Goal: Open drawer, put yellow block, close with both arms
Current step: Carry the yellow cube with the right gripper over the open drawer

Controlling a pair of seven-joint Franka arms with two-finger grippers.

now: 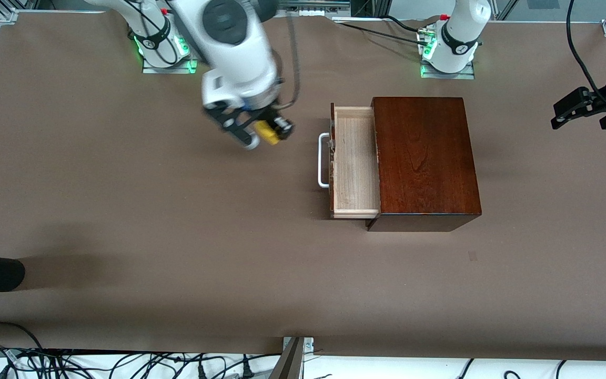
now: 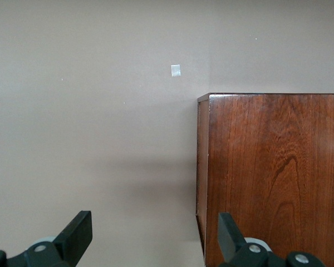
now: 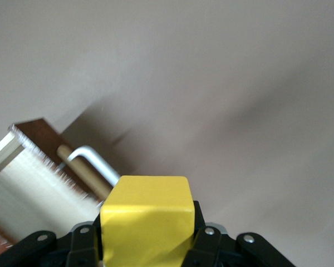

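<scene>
1 yellow block [image 1: 268, 132] sits pinched inside the right claw [image 1: 263, 134].

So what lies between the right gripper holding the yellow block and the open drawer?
Only bare table, front view: the right gripper grips the yellow block short of the drawer.

yellow block [image 1: 266, 132], mahogany box [image 1: 425, 156], white handle [image 1: 323, 160]
</scene>
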